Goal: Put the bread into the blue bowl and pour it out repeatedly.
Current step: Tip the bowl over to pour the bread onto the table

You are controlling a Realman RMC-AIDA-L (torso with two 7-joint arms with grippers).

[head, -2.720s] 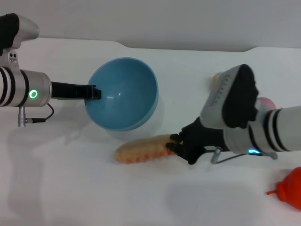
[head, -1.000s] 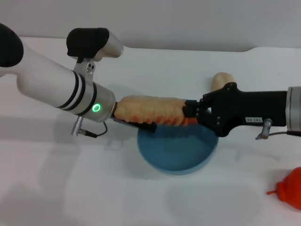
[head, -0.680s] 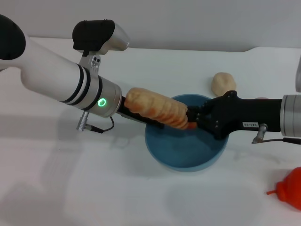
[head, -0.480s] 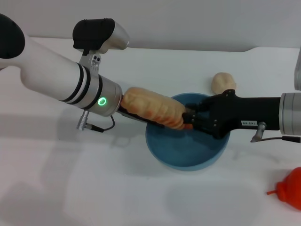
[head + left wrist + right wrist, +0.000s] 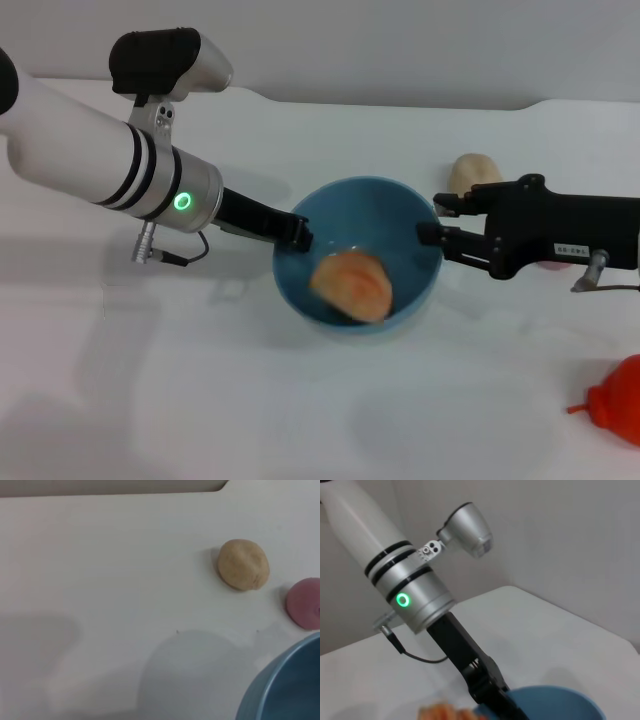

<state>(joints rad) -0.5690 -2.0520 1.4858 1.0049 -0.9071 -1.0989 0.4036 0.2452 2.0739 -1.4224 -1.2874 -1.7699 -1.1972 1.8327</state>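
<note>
The right gripper (image 5: 432, 220) has its fingers spread apart and empty at the right rim of the blue bowl (image 5: 300, 285). The left gripper (image 5: 298, 232) is clamped on the bowl's left rim. The bread (image 5: 352, 283) lies inside the bowl. A tan ball (image 5: 472, 172) sits on the white table (image 5: 300, 420) to the far right, with a pink ball (image 5: 304, 602) beside it.

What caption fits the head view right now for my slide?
Bread lies inside the blue bowl; left gripper grips its rim, open right gripper hovers at the opposite rim.

head view high overhead; wrist views low, sharing blue bowl (image 5: 425, 285)
</note>
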